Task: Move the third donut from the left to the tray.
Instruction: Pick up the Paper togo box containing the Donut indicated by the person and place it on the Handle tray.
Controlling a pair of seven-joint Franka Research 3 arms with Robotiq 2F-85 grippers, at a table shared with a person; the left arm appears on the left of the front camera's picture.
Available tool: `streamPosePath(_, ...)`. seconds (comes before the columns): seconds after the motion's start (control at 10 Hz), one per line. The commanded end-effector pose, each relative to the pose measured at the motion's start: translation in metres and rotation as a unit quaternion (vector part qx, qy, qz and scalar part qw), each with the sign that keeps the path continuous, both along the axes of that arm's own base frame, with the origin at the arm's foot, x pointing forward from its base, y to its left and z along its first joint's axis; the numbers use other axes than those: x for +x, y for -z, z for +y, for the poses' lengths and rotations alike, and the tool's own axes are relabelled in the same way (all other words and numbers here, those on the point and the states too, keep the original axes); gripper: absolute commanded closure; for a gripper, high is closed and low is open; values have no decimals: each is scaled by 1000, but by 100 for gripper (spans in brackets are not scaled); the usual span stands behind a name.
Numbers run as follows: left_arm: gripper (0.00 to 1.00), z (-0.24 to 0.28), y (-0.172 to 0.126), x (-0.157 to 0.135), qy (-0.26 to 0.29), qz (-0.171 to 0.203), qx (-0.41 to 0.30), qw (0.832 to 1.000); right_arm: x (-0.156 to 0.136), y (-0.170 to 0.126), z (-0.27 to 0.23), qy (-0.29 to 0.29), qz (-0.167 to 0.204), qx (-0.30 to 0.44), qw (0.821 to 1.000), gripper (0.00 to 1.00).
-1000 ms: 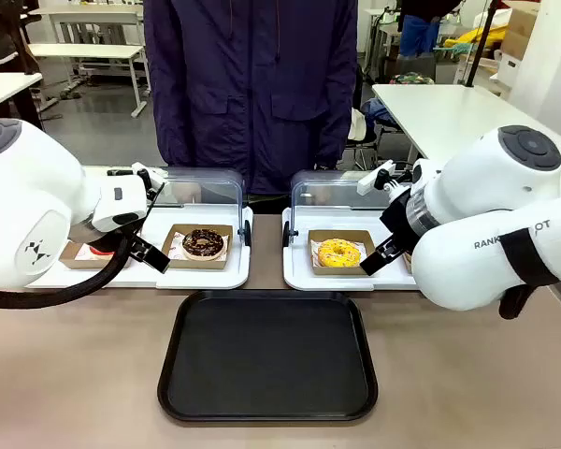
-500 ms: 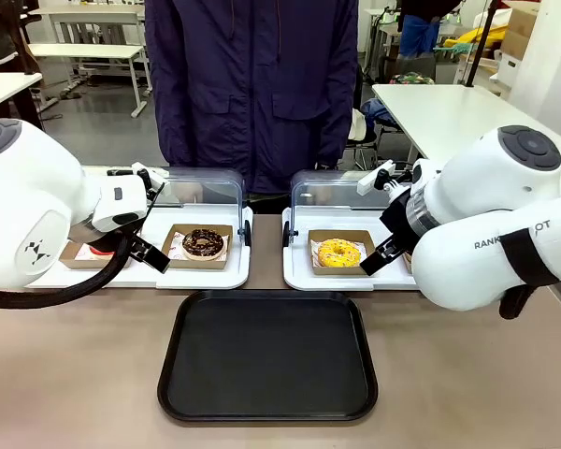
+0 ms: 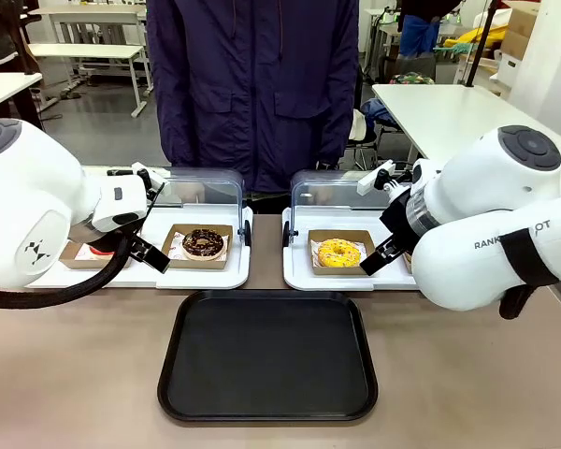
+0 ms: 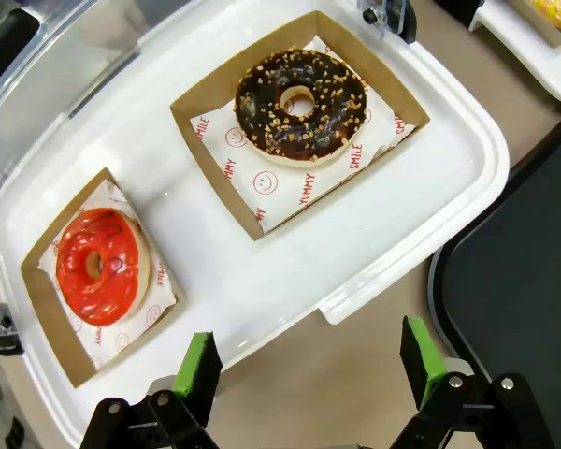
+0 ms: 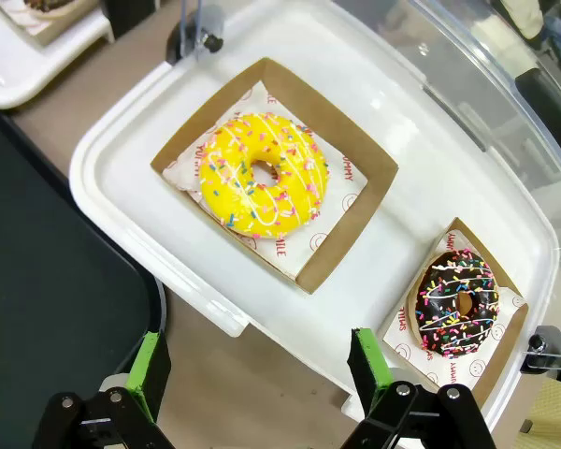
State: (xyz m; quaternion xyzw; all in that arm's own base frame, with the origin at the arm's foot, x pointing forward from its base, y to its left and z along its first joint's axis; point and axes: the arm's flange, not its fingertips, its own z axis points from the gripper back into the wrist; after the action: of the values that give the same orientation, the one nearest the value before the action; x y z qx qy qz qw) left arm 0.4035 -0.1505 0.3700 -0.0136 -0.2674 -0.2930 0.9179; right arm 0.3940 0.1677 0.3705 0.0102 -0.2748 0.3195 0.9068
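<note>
The third donut from the left has bright yellow icing with coloured sprinkles and lies in a square brown cardboard holder on the right white tray. The black tray lies flat on the table in front of both white trays, with nothing on it. My right gripper hovers open above the white tray's near edge, a little short of the yellow donut. My left gripper hangs open over the near edge of the left white tray. Both arms are raised beside the trays in the front view.
The left white tray holds a red-iced donut and a chocolate donut with nuts. A chocolate donut with sprinkles lies right of the yellow one. Clear lids stand open behind both trays. A person stands at the far side.
</note>
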Motion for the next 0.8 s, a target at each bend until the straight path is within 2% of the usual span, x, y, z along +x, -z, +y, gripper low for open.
streamPosePath(0.0, 0, 3, -32, 4, 9, -3, -19, 1000, 9, -33, 0, 6, -11, 11, 1000, 0)
streamPosePath(0.1, 0, 13, -65, 12, 19, 31, -50, 998, 14, -68, -10, 4, 4, 42, 999, 0)
streamPosePath(0.2, 0, 27, -103, 18, 29, 37, -75, 996, 15, -105, -31, -1, 12, 74, 997, 0)
streamPosePath(0.3, 0, 39, -121, 25, 44, 46, -85, 994, 16, -129, -56, -5, 13, 103, 995, 0)
streamPosePath(0.4, 0, 67, -139, 39, 84, 70, -110, 988, 17, -148, -85, -18, 16, 131, 991, 0)
streamPosePath(0.6, 0, 132, -151, 60, 169, 104, -156, 968, 24, -175, -167, -45, 4, 190, 981, 0)
streamPosePath(0.7, 0, 174, -147, 72, 215, 99, -191, 952, 23, -178, -205, -79, 0, 225, 971, 0)
